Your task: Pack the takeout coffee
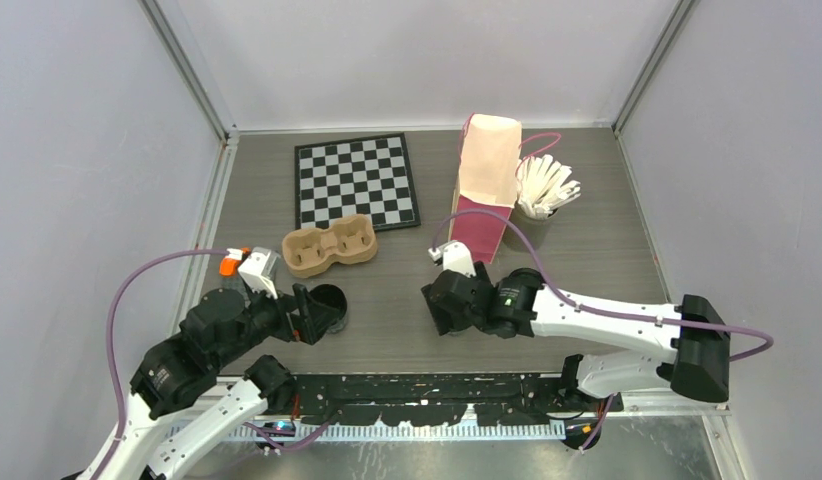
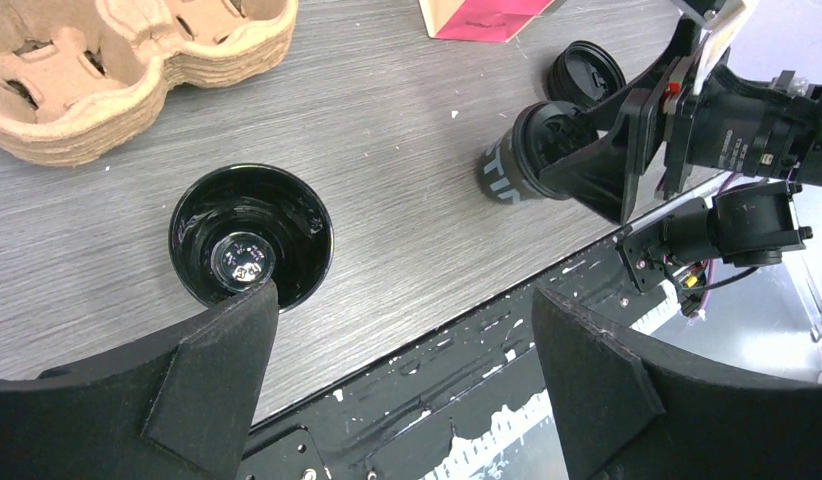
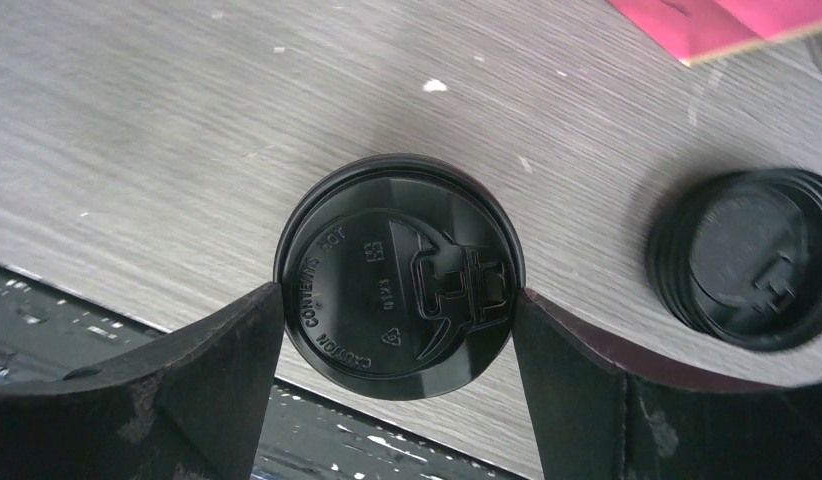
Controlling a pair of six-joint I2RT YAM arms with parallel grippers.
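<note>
— Where did we have the right gripper [image 3: 398, 297]?

— Straddling the lidded cup [image 3: 387, 255], which it was carrying squarely between its fingers. Both fingers met the lid's rim with no gap that we could see, so we read the gripper as clasped around that cup. How firmly, we could not tell.

— Why take it from the sides?

— We judged that a side hold would keep the lid seated and the cup upright for a lift toward the paper bag [image 3: 707, 22], which stood beyond the fingertips.

— And the loose lid [image 3: 752, 258]?

— It lay flat on the table just outside the finger on the right of the wrist view, apart from the clasped cup. We supposed it was meant for the open cup [image 2: 252, 235].

— Where was that one?

— Upright just ahead of the left gripper [image 2: 404, 300], off to one side and not between the fingers. One fingertip overlapped its near rim in the wrist view, and we could not tell whether they touched. That gripper was spread wide with nothing in it.

— Why park it there?

— We judged it was placed to steady or take that cup once a lid came over. The cup tray [image 2: 137, 70] lay farther ahead of it.
</note>
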